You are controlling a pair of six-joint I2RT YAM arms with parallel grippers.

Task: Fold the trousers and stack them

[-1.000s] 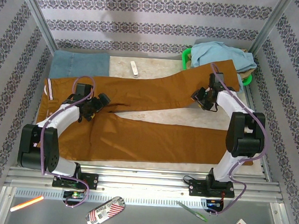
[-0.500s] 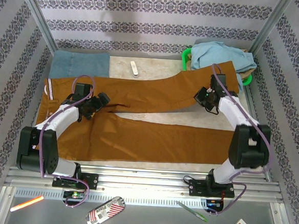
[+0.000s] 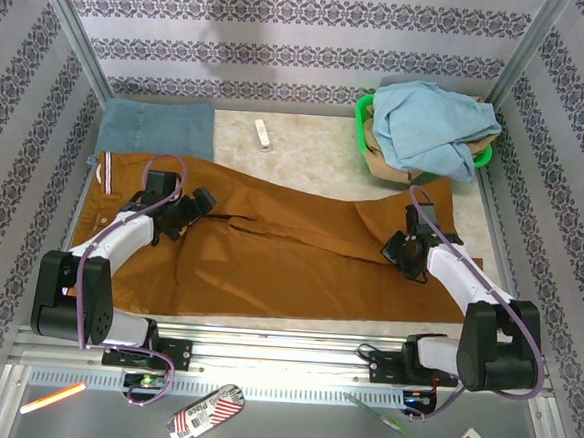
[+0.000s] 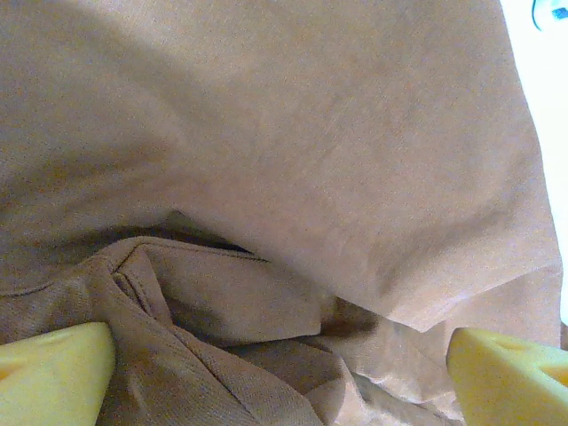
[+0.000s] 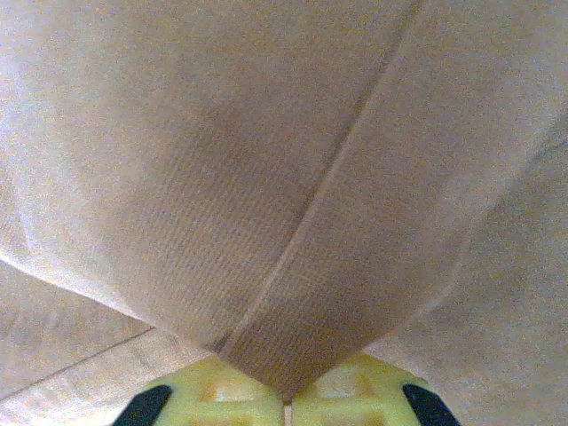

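No lettering can be read anywhere. The crumpled silver red-striped wrapper (image 3: 206,412) at six o'clock bears dark print. It is too small to make out.

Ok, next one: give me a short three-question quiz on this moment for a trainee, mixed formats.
1. True or false: the right gripper is shut on the trousers.
2. What lies in the basket? A) a blue cloth B) a pen C) a shoe
3. Fill in: the left gripper hangs over the trousers with its jaws ____.

Key: 1 true; 2 A; 3 open.
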